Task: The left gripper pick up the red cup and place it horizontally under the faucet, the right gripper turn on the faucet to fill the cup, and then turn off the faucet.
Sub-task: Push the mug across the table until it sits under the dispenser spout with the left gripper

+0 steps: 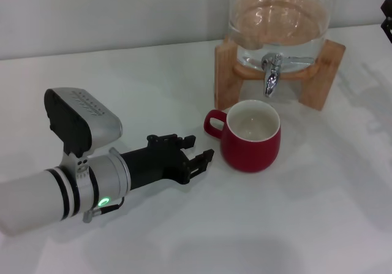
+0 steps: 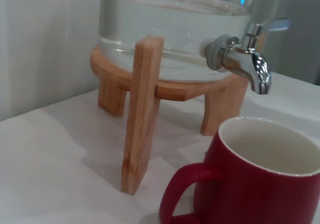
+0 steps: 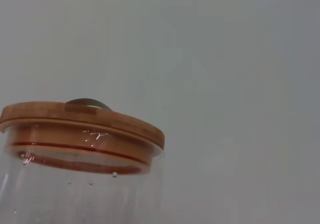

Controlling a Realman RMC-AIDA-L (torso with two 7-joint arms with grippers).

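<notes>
The red cup [image 1: 251,138] stands upright on the white table, its white inside showing and its loop handle turned toward my left gripper. It sits just below and in front of the chrome faucet [image 1: 271,72], whose thin lever points sideways. My left gripper [image 1: 202,148] lies low over the table a short way left of the handle, open, with nothing between its fingers. The left wrist view shows the red cup [image 2: 260,184] close up, with the faucet [image 2: 245,61] above it. Only a black sliver of my right gripper [image 1: 387,13] shows, at the far right edge beside the jar.
The glass dispenser jar [image 1: 278,16] holds water and rests on a wooden stand [image 1: 324,72] at the back right. Its wooden lid [image 3: 80,121] fills the lower left of the right wrist view. A grey wall runs behind the table.
</notes>
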